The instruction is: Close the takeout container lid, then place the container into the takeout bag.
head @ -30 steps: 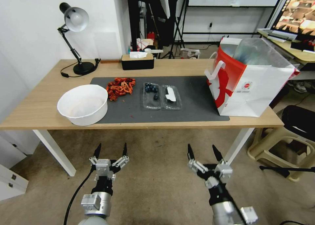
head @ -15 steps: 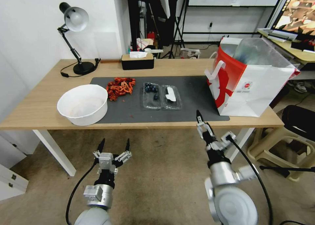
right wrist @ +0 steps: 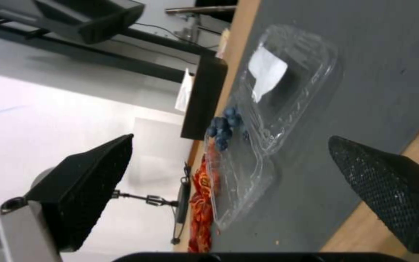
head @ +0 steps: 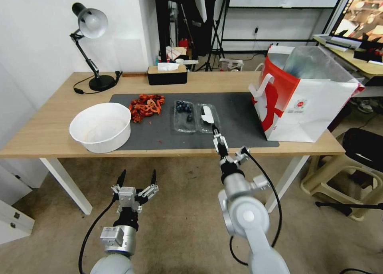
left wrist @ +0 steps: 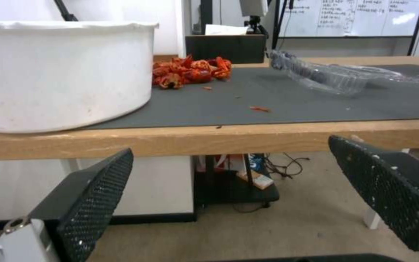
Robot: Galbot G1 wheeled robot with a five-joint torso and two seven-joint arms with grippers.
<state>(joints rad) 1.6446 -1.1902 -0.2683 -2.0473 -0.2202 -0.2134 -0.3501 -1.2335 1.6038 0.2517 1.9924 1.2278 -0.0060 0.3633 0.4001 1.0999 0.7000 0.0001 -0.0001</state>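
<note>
Since a second ago your right gripper has moved forward and a little left at about the same height, and it now hangs over the mat's near edge, just short of the lid; its fingers, seen from the right wrist camera, stand wide apart with nothing between them. Your left gripper has barely shifted: it waits low in front of the table, jaws spread and empty.

You have one takeout container, lying open and flat on the gray mat near the table's middle. Its tray half holds a small cluster of blueberries at the far end; the lid lies just to the right of the tray, joined along the hinge, sticker up. One takeout bag stands upright at the right end of the table, well apart from the container, mouth open. One white bowl sits at the left, and one pile of red crayfish shells lies between bowl and container.

From the left wrist camera you see the container side-on and the bowl's wall. The right wrist camera gives you the sticker and berries close up.
</note>
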